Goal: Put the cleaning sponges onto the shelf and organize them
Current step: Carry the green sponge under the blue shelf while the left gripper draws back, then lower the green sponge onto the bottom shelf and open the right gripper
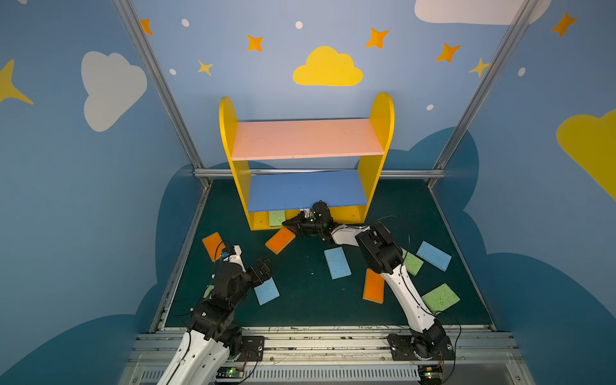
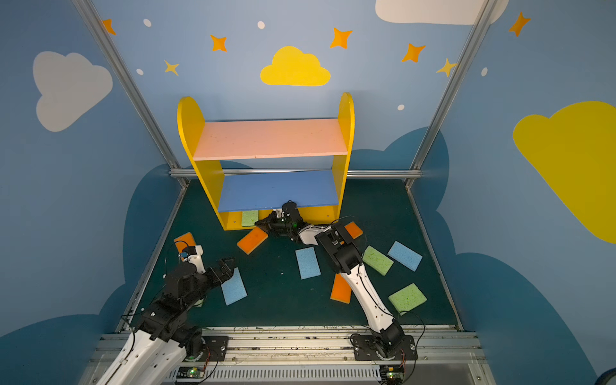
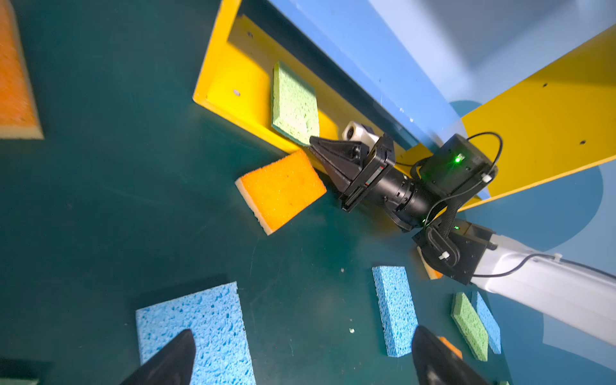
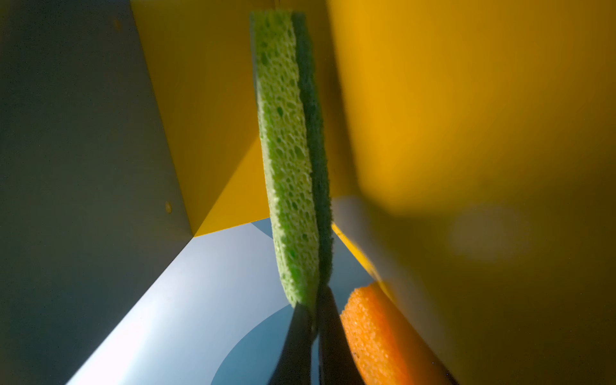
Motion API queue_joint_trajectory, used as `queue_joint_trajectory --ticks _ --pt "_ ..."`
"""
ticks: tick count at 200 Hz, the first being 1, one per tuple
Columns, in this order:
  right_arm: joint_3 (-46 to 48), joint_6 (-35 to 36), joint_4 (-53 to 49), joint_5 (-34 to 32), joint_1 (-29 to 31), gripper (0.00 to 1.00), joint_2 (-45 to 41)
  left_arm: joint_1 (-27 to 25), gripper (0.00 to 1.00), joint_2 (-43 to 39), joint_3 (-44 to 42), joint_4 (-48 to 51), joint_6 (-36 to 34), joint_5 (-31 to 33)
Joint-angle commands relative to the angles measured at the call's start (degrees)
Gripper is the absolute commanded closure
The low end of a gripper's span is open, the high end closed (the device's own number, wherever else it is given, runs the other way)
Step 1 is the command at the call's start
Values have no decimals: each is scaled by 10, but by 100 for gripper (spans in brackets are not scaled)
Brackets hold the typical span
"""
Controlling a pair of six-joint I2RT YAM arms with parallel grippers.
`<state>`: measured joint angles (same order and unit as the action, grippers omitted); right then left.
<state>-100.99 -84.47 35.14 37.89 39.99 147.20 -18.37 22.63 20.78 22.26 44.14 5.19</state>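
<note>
The right end effector (image 3: 315, 141) is pressed together, its tip against the near corner of the green sponge (image 3: 293, 103). It is apparently nudging the sponge leftward along the lowest board of the shelf (image 1: 240, 173), at 12 o'clock. The left end effector (image 1: 265, 264) is spread over a blue sponge (image 1: 266, 291) at 8 o'clock on the counter (image 1: 300, 300), ready for pickup.

porous green sponge (image 4: 286, 150), smooth glossy shelf (image 3: 233, 76), matt mat (image 1: 300, 300)

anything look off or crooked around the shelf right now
Nothing damaged. The orange sponge lies slanted on the mat, a corner against the shelf's front edge beside the shut right gripper. The green sponge on the bottom yellow board sits at its very front.
</note>
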Motion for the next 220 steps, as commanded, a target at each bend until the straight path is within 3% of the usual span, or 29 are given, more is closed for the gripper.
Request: queue_joint_trajectory --ticks 1,115,220 --pt "-34 22 -13 -19 3 100 21 4 1 -19 6 30 -4 33" --pt "-163 30 -55 -19 25 100 97 19 1 -9 21 19 -5 39" --pt "-202 28 -77 -26 35 100 125 29 1 3 24 8 -2 20"
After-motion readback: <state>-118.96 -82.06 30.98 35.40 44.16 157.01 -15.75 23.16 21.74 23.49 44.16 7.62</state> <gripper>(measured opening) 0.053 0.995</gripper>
